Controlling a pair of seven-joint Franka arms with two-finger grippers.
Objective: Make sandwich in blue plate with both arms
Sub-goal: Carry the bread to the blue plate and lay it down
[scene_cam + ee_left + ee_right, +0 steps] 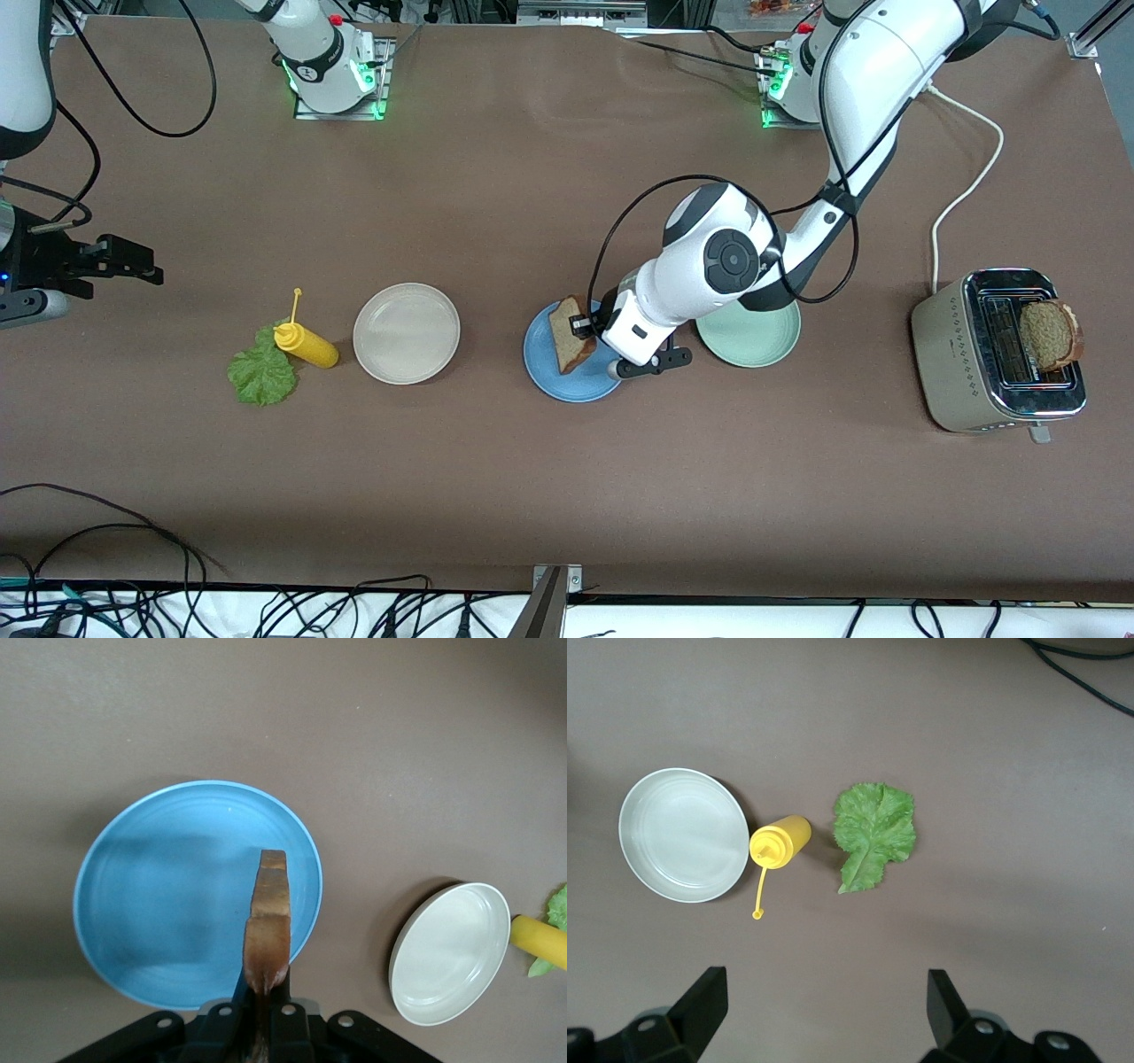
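Observation:
My left gripper is shut on a slice of brown bread and holds it on edge just over the blue plate. In the left wrist view the bread stands edge-on between my jaws above the blue plate. A second bread slice sticks out of the toaster at the left arm's end. The green lettuce leaf lies on the table by the yellow bottle; the right wrist view shows the leaf flat. My right gripper is open and empty, held above the table at the right arm's end.
A yellow squeeze bottle lies beside the lettuce. A beige plate sits between the bottle and the blue plate. A pale green plate sits beside the blue plate, partly under my left arm. Cables run along the table's near edge.

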